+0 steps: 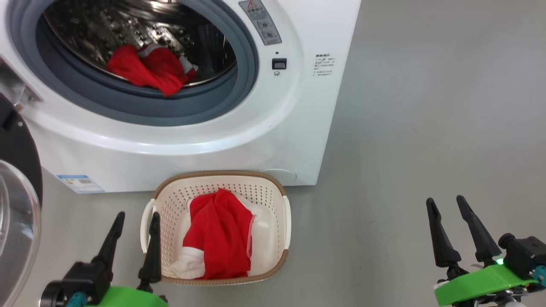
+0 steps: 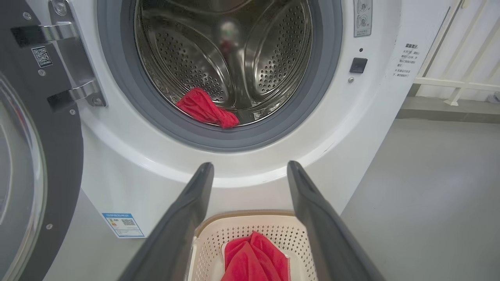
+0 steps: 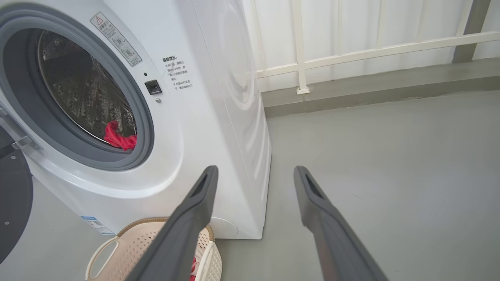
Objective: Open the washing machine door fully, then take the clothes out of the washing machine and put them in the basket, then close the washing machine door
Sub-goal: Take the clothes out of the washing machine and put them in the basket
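While one red garment [image 1: 219, 234] already lies in the basket [image 1: 273, 204], which stands on the floor just before the foot of the washing machine [image 1: 213, 145], the clothes [image 1: 147, 68] yet to be fetched sit inside that machine. They lie at the front lip of its drum [image 1: 128, 30], one corner drooping toward the grey gasket [image 1: 128, 106]. The bundle's long axis runs side to side across the machine's mouth. The washing machine door [image 1: 19, 162] hangs swung wide at the machine's left side, clear of the opening.

Both grippers are spread wide and hold nothing. The left gripper [image 1: 138, 214] hovers low before the machine's front. The clothes lie ahead of it and higher, a touch left of the line between its fingers in its wrist view. The right gripper [image 1: 445, 198] is out beyond the machine's right front corner, aimed past its side. I judge the left arm nearer and better aimed. The reach should go forward and up into the mouth, with the fingers closing across the bundle's short way.
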Robot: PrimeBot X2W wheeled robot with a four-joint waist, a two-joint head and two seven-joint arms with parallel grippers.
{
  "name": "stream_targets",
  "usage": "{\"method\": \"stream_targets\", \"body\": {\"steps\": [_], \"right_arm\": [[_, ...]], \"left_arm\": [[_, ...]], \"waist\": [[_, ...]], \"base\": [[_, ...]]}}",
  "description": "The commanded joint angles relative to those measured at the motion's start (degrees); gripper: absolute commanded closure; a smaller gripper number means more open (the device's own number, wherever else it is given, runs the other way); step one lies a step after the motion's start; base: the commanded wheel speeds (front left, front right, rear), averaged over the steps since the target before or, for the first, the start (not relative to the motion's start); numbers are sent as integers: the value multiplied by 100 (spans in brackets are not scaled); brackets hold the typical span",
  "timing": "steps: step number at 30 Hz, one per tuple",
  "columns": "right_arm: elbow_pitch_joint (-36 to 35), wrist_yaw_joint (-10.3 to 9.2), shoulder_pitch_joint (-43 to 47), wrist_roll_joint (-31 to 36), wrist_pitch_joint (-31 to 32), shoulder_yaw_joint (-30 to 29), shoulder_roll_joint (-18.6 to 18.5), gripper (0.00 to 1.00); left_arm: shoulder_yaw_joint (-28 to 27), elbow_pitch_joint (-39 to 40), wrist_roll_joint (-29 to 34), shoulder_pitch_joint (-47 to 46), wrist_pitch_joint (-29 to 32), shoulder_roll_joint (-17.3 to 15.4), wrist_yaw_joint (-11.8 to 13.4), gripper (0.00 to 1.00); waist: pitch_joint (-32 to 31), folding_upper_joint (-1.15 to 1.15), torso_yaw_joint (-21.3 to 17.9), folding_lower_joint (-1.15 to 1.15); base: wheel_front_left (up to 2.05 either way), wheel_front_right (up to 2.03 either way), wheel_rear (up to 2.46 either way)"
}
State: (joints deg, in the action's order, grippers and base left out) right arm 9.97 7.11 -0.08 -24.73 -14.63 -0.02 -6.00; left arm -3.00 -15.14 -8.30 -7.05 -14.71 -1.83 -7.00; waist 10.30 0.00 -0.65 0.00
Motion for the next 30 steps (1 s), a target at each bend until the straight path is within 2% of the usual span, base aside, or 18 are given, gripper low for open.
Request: {"method": "stream_targets", "body": {"steps": [1,15,30], "right_arm": [[-144,37,24,-34,-37,68,-58,0],[-181,37,509,-64,-37,-137,-45,0],[-195,37,455,-48,-37,-168,-39,0]], "left_arm": [[-192,217,-10,59,-29,-105,60,0],[-245,830,-64,891,-29,-105,221,0],[-254,964,-141,935,-29,-105,299,0]], "waist": [[-85,0,-8,0],[-395,0,40,0],[-333,0,28,0]], "base": [[0,0,0],[0,0,0],[0,0,0]]}}
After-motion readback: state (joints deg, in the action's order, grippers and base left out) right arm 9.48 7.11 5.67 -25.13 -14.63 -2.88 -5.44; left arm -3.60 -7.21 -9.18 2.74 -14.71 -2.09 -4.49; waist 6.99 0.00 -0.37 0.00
